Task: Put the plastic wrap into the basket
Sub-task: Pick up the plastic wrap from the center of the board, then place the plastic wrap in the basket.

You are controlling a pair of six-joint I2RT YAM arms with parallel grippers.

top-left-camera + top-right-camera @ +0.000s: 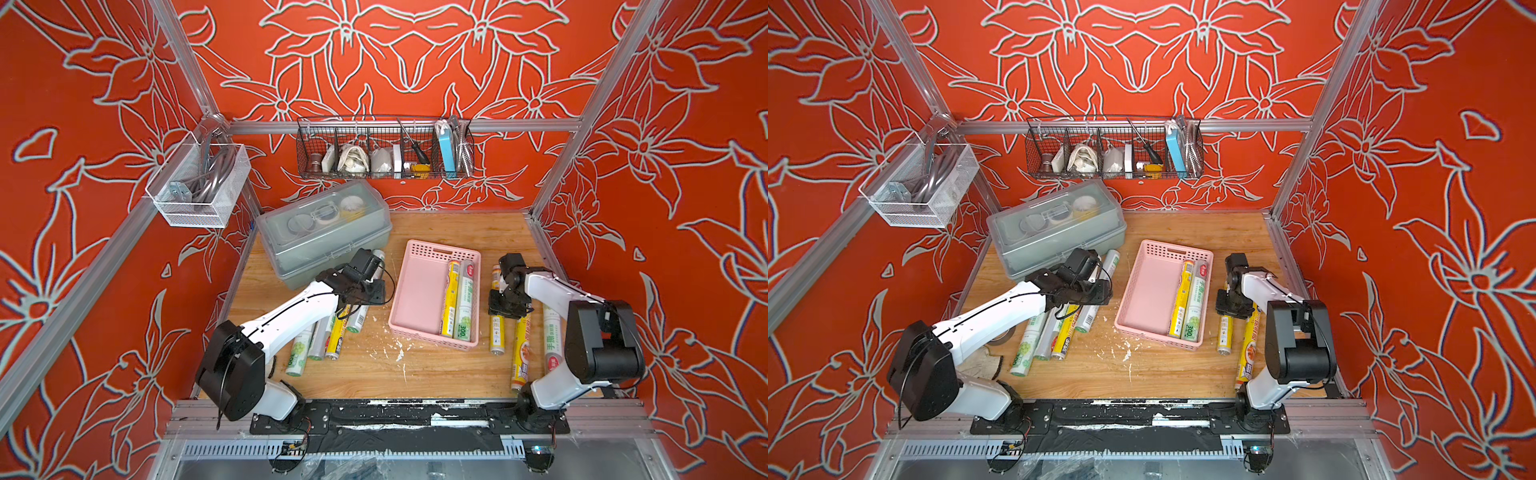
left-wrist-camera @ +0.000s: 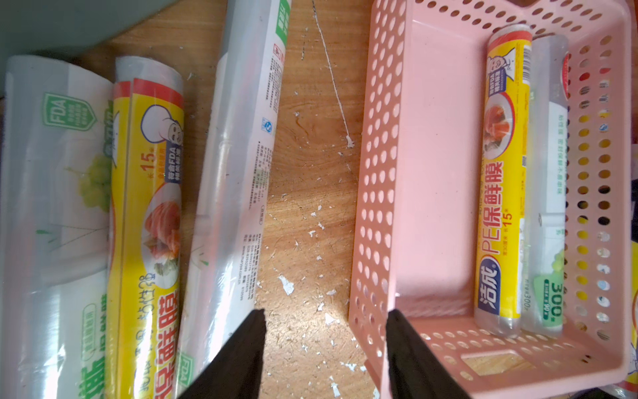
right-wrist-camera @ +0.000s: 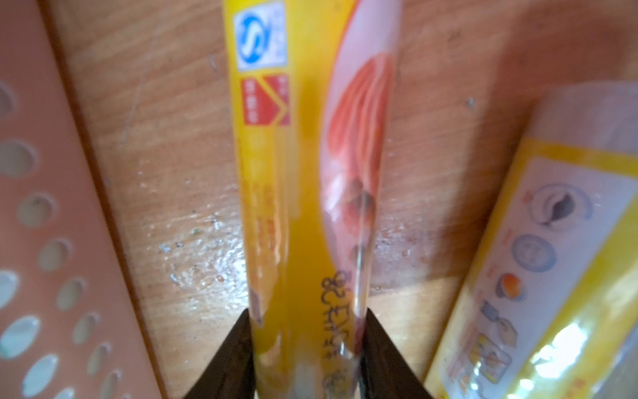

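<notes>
My right fingers are closing around a slim yellow plastic-wrap roll lying on the wooden worktop, just beside the shallow pink perforated plastic basket. A longer yellow roll and a red-labelled white roll lie next to it. My left fingers stand apart over bare worktop, between the basket and a silvery white roll. Inside the basket, a yellow-wrapped roll and a green-printed white roll lie side by side against the wall nearest my right arm.
</notes>
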